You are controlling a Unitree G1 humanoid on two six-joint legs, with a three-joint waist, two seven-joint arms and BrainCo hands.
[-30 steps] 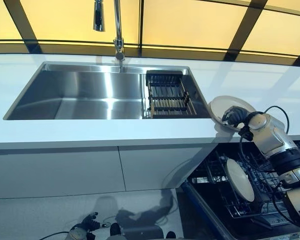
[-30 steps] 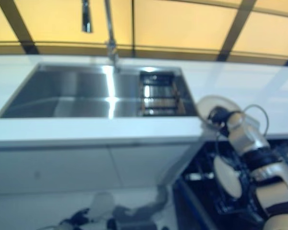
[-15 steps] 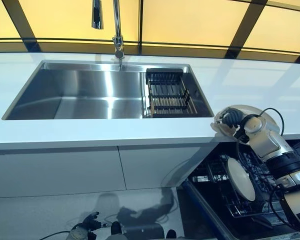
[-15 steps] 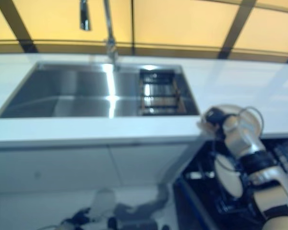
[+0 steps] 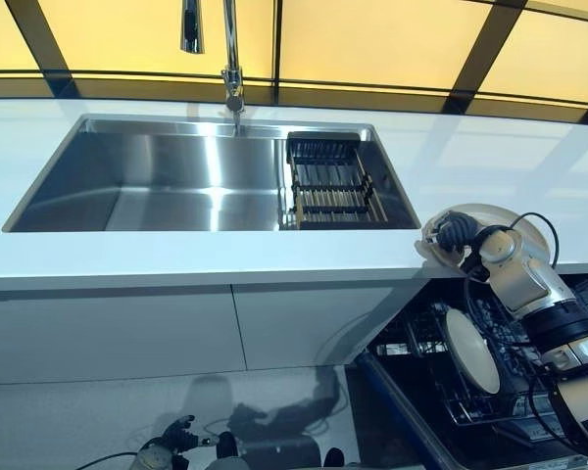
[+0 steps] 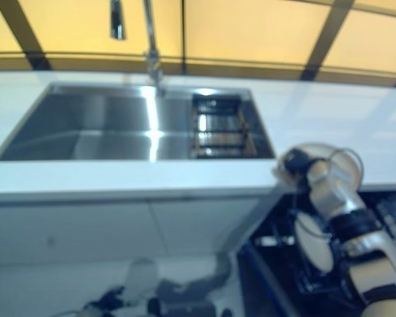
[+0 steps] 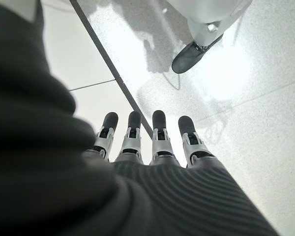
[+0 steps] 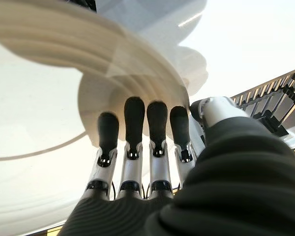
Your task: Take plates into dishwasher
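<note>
Here your right hand [image 5: 458, 231] sits at the front edge of the countertop [image 5: 176, 257], over the open dishwasher, with a cream plate [image 5: 514, 219] against it. In the right wrist view its fingers [image 8: 133, 123] lie straight and side by side against the underside of that plate [image 8: 49, 98]; the thumb is in sight at the rim. The forearm rises from the lower right, with the wrist bent toward the counter edge.

Count two plates. The one at the hand is held tilted at the front edge of the countertop. The second plate [image 5: 470, 351] stands on edge in the dishwasher rack [image 5: 441, 387] below, just under the right forearm and apart from the first.

Your left hand [image 7: 152, 147] hangs low near the floor [image 7: 246, 88], fingers straight and slightly spread, touching nothing; from the head it shows only at the bottom edge of the view [image 5: 167, 446].

Further out there is one steel sink [image 5: 157, 181] set in the countertop, well to the left of the right hand, with one dark drying rack [image 5: 330, 181] in its right end and one tap [image 5: 231, 59] behind it.
</note>
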